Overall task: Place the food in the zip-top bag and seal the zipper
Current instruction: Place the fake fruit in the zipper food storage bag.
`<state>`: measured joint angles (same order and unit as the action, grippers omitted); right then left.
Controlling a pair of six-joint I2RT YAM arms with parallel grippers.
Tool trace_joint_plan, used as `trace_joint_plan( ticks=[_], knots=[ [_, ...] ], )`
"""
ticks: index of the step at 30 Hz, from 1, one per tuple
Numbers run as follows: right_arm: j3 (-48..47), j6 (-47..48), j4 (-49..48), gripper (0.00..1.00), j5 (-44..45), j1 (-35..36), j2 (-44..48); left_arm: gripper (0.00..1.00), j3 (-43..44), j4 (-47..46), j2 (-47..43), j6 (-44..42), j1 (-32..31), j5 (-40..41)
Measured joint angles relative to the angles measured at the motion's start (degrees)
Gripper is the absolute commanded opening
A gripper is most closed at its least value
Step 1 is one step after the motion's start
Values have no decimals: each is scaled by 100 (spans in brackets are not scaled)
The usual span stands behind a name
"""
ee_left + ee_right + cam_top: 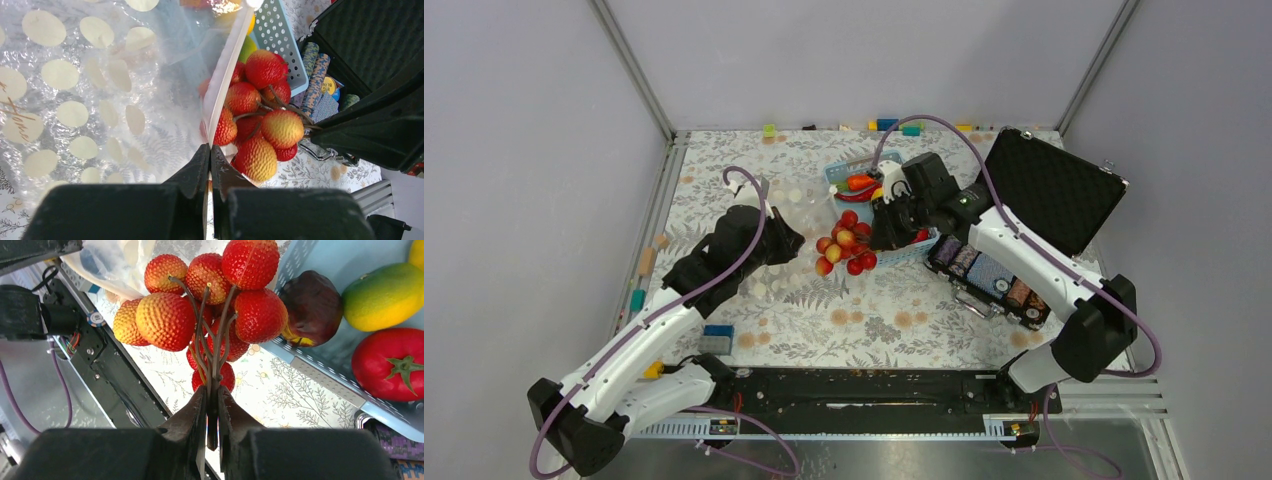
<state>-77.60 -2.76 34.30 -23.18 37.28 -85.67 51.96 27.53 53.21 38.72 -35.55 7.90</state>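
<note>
While gold script reading "Home" is showing on the dotted zip-top bag [90, 100] in the left wrist view, a yellow disc [328, 85] among the chip stacks [989, 275] is carrying dark lettering that seems to read "BIG BLIND", though it is too small to be sure.

The left gripper [210, 155] is pinching the bag's whitish zipper strip [225, 80], its jaws pressed almost together on the plastic. The right gripper [212, 395] is clamping the brown stems of a bunch of bumpy red and yellow-red toy fruits [200, 305], its jaws narrowed onto them.

The bunch is between the bag's mouth and the light-blue slotted basket [325, 375], over the floral tablecloth [874, 310]; whether it is touching the cloth cannot be told. A red tomato [395, 365], a green-yellow citrus piece [385, 295] and a dark purple piece [312, 307] are lying in the basket.

From above, both sets of fingertips are in view, and the clear bag is blending into the cloth. The black case [1049, 190] is standing open with the chips inside it.
</note>
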Motion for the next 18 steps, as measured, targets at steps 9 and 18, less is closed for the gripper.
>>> trace_joint_plan(
  ticks=[9,18],
  knots=[
    [304,-763,-560,0,-748,-354,271,0,-2,-26,208,-24,0,-63],
    [323,-1373,-1095,0,-1473,-382,400,0,-4,-33,402,-81,0,-181]
  ],
)
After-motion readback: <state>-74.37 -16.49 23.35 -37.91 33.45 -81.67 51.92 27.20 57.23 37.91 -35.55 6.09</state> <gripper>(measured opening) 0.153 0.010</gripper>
